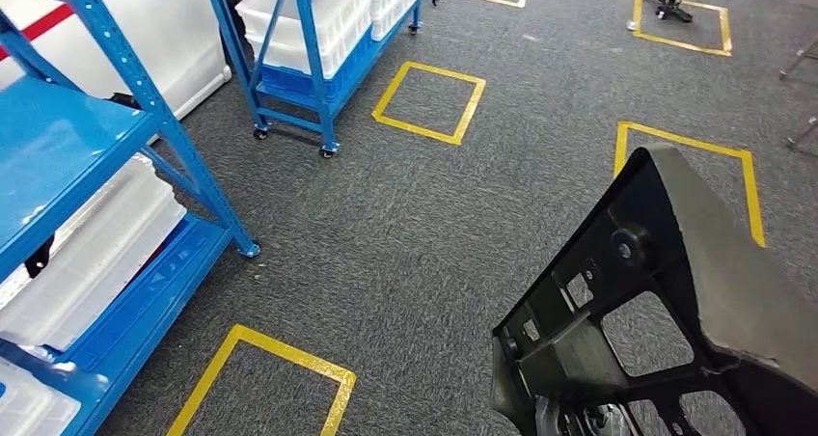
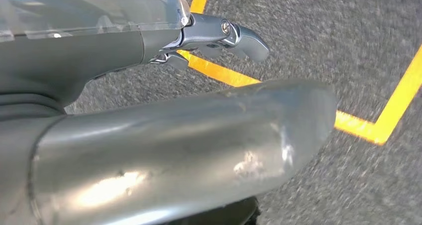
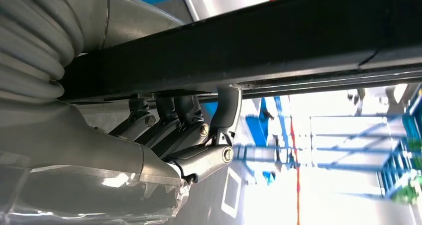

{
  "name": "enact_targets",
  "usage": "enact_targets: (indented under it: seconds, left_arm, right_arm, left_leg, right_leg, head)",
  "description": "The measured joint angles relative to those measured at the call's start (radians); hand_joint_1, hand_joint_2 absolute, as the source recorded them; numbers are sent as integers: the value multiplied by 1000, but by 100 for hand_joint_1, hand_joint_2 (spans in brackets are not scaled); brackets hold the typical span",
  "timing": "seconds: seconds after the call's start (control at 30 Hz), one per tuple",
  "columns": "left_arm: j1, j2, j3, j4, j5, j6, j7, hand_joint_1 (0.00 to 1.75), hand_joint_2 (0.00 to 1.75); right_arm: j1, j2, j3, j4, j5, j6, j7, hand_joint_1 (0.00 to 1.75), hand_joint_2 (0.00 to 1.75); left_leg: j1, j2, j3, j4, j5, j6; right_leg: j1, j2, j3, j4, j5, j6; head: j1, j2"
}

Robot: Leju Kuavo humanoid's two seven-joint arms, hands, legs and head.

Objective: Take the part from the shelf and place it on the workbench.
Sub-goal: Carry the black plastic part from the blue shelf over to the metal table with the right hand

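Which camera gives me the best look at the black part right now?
The head view: the black part shows its ribbed frame and cut-outs at lower right. The right wrist view shows just one dark bar of it, gripped by the right robot hand. The left wrist view shows carpet instead.

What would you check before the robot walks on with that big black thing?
1. Black part off the shelf: ok.
2. Right hand holds it, fingers wrapped round a bar: ok.
3. Left hand free, over the carpet: ok.
4. Grey carpet ahead free of obstacles: ok.
5. Blue shelf clear of the part: ok.
6. Workbench in sight: not ok.
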Motion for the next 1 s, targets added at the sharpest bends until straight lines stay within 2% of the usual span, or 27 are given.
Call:
enact_targets:
  seconds: [0.03,0.07,0.1,0.17,0.2,0.23,0.27,0.33,0.37,0.4,0.47,0.5,0.53,0.57,0.6,0.63,0.7,0.77,0.8,0.83,0.87,0.9,0.97,1.0]
  left_arm:
    - [1,0,0,0,-1,0,1,0,0]
    - [1,0,1,0,-2,0,1,0,0]
    - [0,0,1,0,-2,0,2,0,0]
    - [-2,-1,1,0,-2,0,2,0,0]
    - [-2,-1,1,0,-2,0,2,0,0]
    - [-3,-1,2,0,-2,0,2,0,0]
    - [-4,-1,2,0,-3,0,2,0,0]
    - [-7,-1,3,0,-4,0,3,0,0]
    - [-8,-2,4,0,-4,0,3,0,0]
    - [-9,-2,4,0,-4,0,3,0,0]
    - [-7,-2,6,0,-5,-1,3,0,0]
    - [-5,-2,8,0,-6,-1,3,0,0]
    - [-2,-2,9,0,-6,-1,3,0,0]
    - [0,-2,9,0,-7,-1,3,0,0]
    - [1,-2,10,0,-9,-1,3,0,0]
    - [1,-2,10,0,-10,-2,3,0,0]
    - [0,-2,11,0,-13,-1,2,0,0]
    - [0,-3,14,0,-16,-1,1,0,0]
    - [0,-3,15,0,-17,-1,1,0,0]
    - [0,-3,16,0,-18,-2,0,0,0]
    - [-1,-4,17,0,-19,-2,-1,0,0]
    - [-2,-4,17,0,-20,-2,-2,0,0]
    - [-1,-4,17,0,-22,-2,-3,0,0]
    - [0,-4,18,0,-22,-3,-3,0,0]
  right_arm:
    - [0,0,0,1,1,0,0,175,175]
    - [1,0,0,2,1,0,0,175,175]
    - [1,0,0,3,2,0,0,175,175]
    - [1,0,0,4,3,0,0,175,175]
    - [0,0,0,4,4,0,0,175,175]
    - [0,1,0,4,4,0,0,175,175]
    - [0,1,0,4,5,-1,0,175,175]
    - [3,2,0,4,7,-4,0,175,175]
    - [4,2,0,4,8,-6,0,175,175]
    - [5,2,0,4,9,-8,0,175,175]
    - [4,3,0,4,10,-11,0,175,175]
    - [4,4,0,4,10,-12,0,175,175]
    - [4,4,0,4,10,-12,0,175,175]
    - [4,4,0,4,10,-12,0,175,175]
    - [5,4,0,4,10,-12,0,175,175]
    - [5,4,0,4,11,-12,0,175,175]
    - [5,4,0,4,13,-12,0,175,175]
    - [6,4,0,4,16,-12,0,175,175]
    - [6,4,1,4,17,-12,0,175,175]
    - [8,4,1,3,19,-12,0,175,175]
    - [10,4,1,3,20,-12,0,175,175]
    - [12,4,1,2,22,-12,0,175,175]
    - [12,4,1,1,24,-13,0,175,175]
    - [11,4,0,1,25,-13,0,175,175]
  left_leg:
    - [-1,15,-1,0,-1,0]
    - [-2,30,-1,1,-2,-1]
    - [-3,44,-1,1,-3,-2]
    - [-4,66,4,2,-8,-7]
    - [-6,74,6,3,-10,-12]
    - [-7,82,8,3,-12,-17]
    - [-7,89,11,2,-14,-22]
    - [-5,96,17,2,-17,-34]
    - [-3,81,17,8,-25,-40]
    - [-1,56,9,30,-43,-44]
    - [3,5,-34,129,-101,-49]
    - [3,-5,-63,193,-130,-50]
    - [3,-7,-87,242,-145,-50]
    - [4,-7,-98,263,-141,-51]
    - [5,-9,-94,247,-118,-51]
    - [6,-15,-75,200,-82,-50]
    - [12,-62,-27,84,-26,-49]
    - [14,-101,-8,30,-17,-44]
    - [11,-99,-7,25,-18,-39]
    - [11,-85,-7,23,-15,-31]
    - [10,-71,-5,18,-11,-23]
    - [10,-57,-4,13,-6,-15]
    - [7,-28,-5,6,-1,-5]
    - [5,-12,-6,6,-1,-3]
  right_leg:
    - [-2,-6,-15,35,-8,2]
    - [-4,-10,-11,32,3,3]
    - [-5,-16,14,-10,29,3]
    - [-1,-48,95,-150,85,-3]
    - [2,-63,124,-202,98,-7]
    - [6,-73,139,-231,101,-11]
    - [11,-72,140,-238,98,-15]
    - [10,-52,140,-246,104,-25]
    - [7,-43,141,-251,107,-30]
    - [4,-33,143,-256,111,-35]
    - [3,-15,143,-259,115,-41]
    - [4,-3,142,-259,115,-43]
    - [5,9,142,-258,116,-45]
    - [5,23,142,-256,116,-45]
    - [5,37,142,-254,115,-44]
    - [4,52,142,-251,115,-43]
    - [3,79,137,-239,111,-36]
    - [2,103,126,-231,112,-23]
    - [1,115,120,-230,114,-16]
    - [-3,125,115,-230,117,-9]
    - [-4,119,109,-225,113,-4]
    - [-3,96,98,-204,99,0]
    - [0,30,51,-105,40,5]
    - [0,7,20,-39,7,8]
  head:
    - [0,0]
    - [0,0]
    - [0,0]
    - [0,0]
    - [0,0]
    - [-1,0]
    - [-1,0]
    - [-1,0]
    - [-2,0]
    - [-2,0]
    - [-4,0]
    - [-5,0]
    - [-6,0]
    - [-6,0]
    - [-6,0]
    - [-6,0]
    - [-6,0]
    - [-7,0]
    - [-7,0]
    - [-8,0]
    - [-8,0]
    - [-4,0]
    - [4,0]
    - [8,0]
